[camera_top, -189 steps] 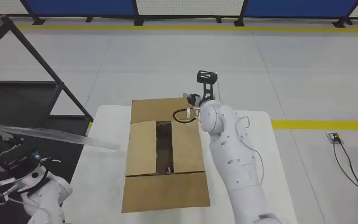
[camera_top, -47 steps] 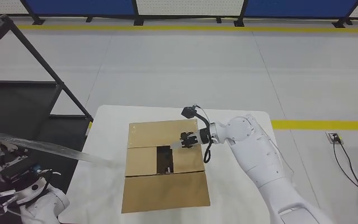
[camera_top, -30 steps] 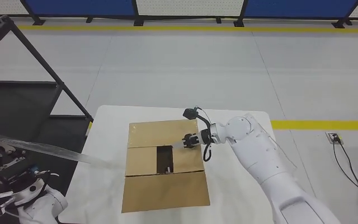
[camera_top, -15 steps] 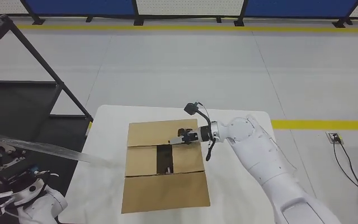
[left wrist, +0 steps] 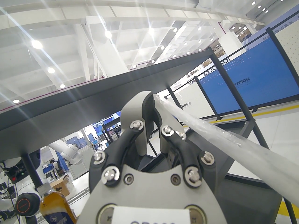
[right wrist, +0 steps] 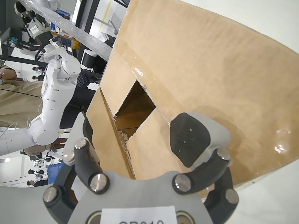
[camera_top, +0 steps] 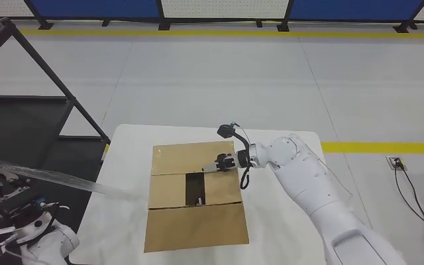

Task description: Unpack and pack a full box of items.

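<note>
box (camera_top: 195, 225) at centre of table (camera_top: 129, 142), flaps folded nearly flat, rectangular gap (camera_top: 196, 187) open mid-top. right gripper (camera_top: 217, 164) low over far flap (camera_top: 185, 158) beside gap, jaws wide apart, nothing held. left gripper (left wrist: 153, 108) off table's side, clamped on end of clear strip (camera_top: 66, 177). likely flap-handling step; next move needs finger hooked on flap edge at gap. writing: white labels on both grippers, print cut off; no print seen on box top.

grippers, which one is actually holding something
The left gripper: it is shut on a long clear plastic strip. The right gripper is open above the cardboard box, with nothing clamped.
</note>
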Robot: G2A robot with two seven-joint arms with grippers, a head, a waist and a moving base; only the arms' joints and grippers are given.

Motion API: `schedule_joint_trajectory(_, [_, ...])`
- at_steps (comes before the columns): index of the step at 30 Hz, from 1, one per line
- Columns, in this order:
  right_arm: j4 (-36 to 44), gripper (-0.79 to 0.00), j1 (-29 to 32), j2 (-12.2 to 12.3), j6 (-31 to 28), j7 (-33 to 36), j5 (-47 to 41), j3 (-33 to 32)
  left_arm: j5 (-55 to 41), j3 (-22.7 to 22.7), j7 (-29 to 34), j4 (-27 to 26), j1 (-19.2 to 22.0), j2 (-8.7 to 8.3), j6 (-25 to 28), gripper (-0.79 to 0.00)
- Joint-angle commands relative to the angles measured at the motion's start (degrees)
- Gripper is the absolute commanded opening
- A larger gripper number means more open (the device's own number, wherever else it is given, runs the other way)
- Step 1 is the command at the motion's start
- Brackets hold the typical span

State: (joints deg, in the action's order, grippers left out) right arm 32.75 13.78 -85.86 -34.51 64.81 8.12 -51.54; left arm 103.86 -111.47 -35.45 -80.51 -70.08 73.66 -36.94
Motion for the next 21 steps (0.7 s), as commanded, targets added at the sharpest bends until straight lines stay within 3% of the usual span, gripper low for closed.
schedule_joint_trajectory(1, [0.3,0.0,0.0,0.0,-0.9,0.2,-0.4,0.0,0.1,0.0,-0.1,0.0,0.0,-0.01,0.1,-0.785])
schedule_joint_trajectory(8, [8.9,0.0,2.6,2.0,-5.1,-0.2,-5.2,1.3,0.4,0.2,-0.2,0.2,0.3,-0.05,0.4,-0.785])
schedule_joint_trajectory(13, [21.4,0.0,6.7,7.0,-6.2,-1.2,-7.4,3.1,0.9,0.7,-0.2,0.4,0.8,-0.05,0.6,-0.785])
schedule_joint_trajectory(18, [36.2,0.0,10.7,14.6,-4.1,0.9,-6.1,5.7,1.2,1.1,0.0,0.4,1.3,-0.05,0.8,-0.785])
schedule_joint_trajectory(21, [36.6,0.0,10.9,15.1,-3.9,1.1,-6.1,5.5,1.4,1.2,0.0,0.7,1.6,-0.08,0.8,-0.785])
